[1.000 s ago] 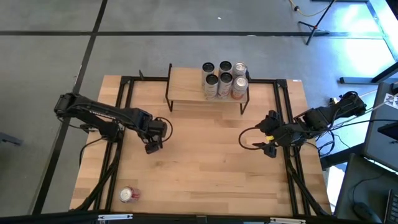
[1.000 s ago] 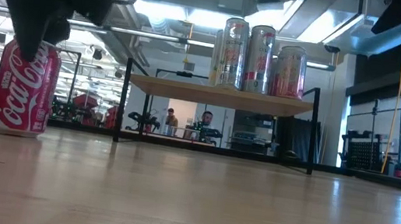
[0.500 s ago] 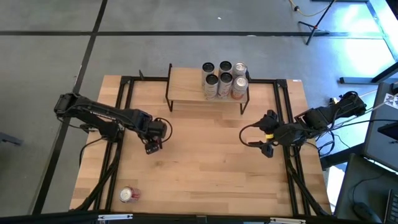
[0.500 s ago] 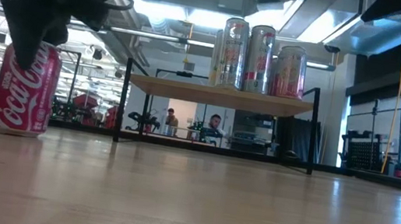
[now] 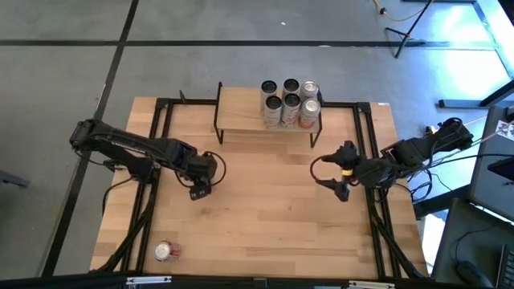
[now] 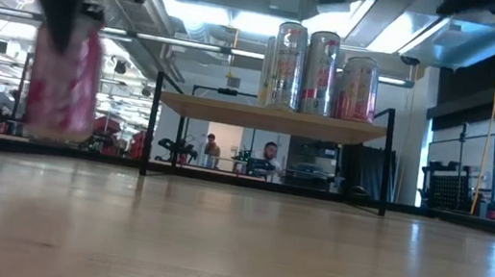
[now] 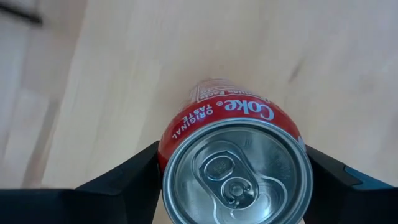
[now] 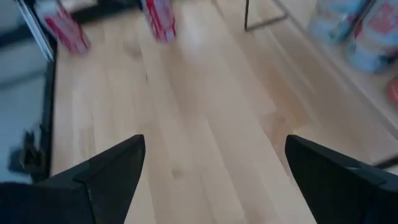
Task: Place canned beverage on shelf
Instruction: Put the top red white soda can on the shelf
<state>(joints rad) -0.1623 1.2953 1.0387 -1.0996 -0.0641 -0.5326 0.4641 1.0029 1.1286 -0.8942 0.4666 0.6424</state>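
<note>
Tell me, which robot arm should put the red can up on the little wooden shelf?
The right, after the left passes it over. The left gripper already clamps the red Coke can, lifted off the table. The right gripper is open and empty. The wooden-topped shelf has free board on its left.

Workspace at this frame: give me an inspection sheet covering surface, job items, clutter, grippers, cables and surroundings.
Surface: wooden table, bare in the middle.
Job's things: shelf at the far edge, six cans grouped at its right end, left part free. Red Coke can held in the left gripper, upright. Second red can near the front left corner.
Clutter: nothing seen.
Grippers: left gripper shut on the Coke can, left of centre; right gripper open, empty, at the right side.
Cables: bundle behind the right arm.
Surroundings: people seated beyond the table.
</note>
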